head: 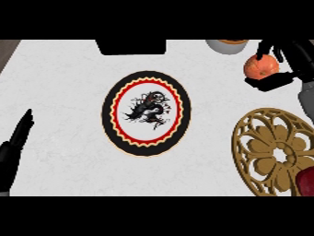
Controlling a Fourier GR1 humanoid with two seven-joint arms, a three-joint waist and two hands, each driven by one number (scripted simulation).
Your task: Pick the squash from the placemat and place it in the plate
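Orange squash sits gripped in my right hand, with the plate lying down-left of it.

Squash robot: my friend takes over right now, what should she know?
Right hand: curled round the orange squash, up by the counter's far right, off the gold placemat.
Left hand: open, resting at the lower left.
Plate: in the middle, nothing on it.
Done: squash picked up.
Left: carry it left to the plate, set it down, let go.
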